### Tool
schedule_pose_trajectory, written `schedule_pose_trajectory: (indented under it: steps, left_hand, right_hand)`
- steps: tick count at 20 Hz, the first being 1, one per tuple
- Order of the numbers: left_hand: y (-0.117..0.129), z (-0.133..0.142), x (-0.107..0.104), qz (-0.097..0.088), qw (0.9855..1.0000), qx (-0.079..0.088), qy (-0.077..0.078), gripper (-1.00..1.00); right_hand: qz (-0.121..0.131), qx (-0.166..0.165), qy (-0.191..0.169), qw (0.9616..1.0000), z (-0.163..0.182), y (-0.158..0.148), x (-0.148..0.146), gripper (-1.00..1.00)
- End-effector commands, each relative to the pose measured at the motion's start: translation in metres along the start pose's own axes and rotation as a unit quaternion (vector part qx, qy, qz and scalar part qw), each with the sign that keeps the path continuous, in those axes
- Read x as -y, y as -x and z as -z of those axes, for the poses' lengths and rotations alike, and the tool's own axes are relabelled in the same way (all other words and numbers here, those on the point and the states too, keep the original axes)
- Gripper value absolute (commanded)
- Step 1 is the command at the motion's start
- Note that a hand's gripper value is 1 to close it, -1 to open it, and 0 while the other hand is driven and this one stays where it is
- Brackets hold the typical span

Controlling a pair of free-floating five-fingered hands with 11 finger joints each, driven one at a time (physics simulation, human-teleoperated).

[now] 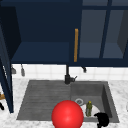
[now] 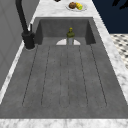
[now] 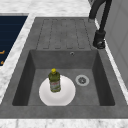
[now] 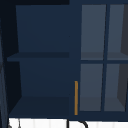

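Front view: black right hand (image 1: 102,119) at sink's near edge, fingers' state untellable, just right of upright green plastic bottle (image 1: 89,108) standing on round white plate (image 3: 67,96) in grey basin (image 3: 100,75).

Flat, even light fell on your scene: the marble counter (image 1: 120,85) and white plate (image 3: 65,97) showed bright without glare, the sink basin (image 3: 96,75) sat in soft grey shade, and the open wall cabinet (image 4: 42,75) lay dim, nearly black at its left edge.
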Motion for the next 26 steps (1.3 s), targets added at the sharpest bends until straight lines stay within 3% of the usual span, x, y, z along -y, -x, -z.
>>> schedule_pose_trajectory:
  steps: [1,3,11,17,22,26]
  left_hand:
    - [-0.011,0.002,-0.021,0.005,0.9991,0.023,0.035,-1.00]
    - [-0.021,0.014,-0.028,0.015,0.9992,0.023,0.028,-1.00]
    - [-0.057,0.041,-0.071,0.013,0.9992,0.026,0.025,-1.00]
    - [-0.078,0.059,-0.106,0.008,0.9985,0.045,0.028,-1.00]
    - [-0.098,0.068,-0.132,0.002,0.9980,0.045,0.045,-1.00]
    - [-0.115,0.075,-0.152,0.002,0.9978,0.047,0.047,-1.00]
  right_hand:
    - [0.000,0.000,0.000,1.0000,0.000,0.000,0.000,0.00]
    - [0.000,0.000,0.000,1.0000,0.000,0.000,0.000,0.00]
    - [0.000,0.000,0.000,1.0000,0.000,0.000,0.000,0.00]
    - [0.000,0.000,0.000,1.0000,0.000,0.000,0.000,0.00]
    - [0.000,0.000,0.000,1.0000,0.000,0.000,0.000,0.00]
    - [0.000,0.000,0.000,1.0000,0.000,0.000,0.000,0.00]
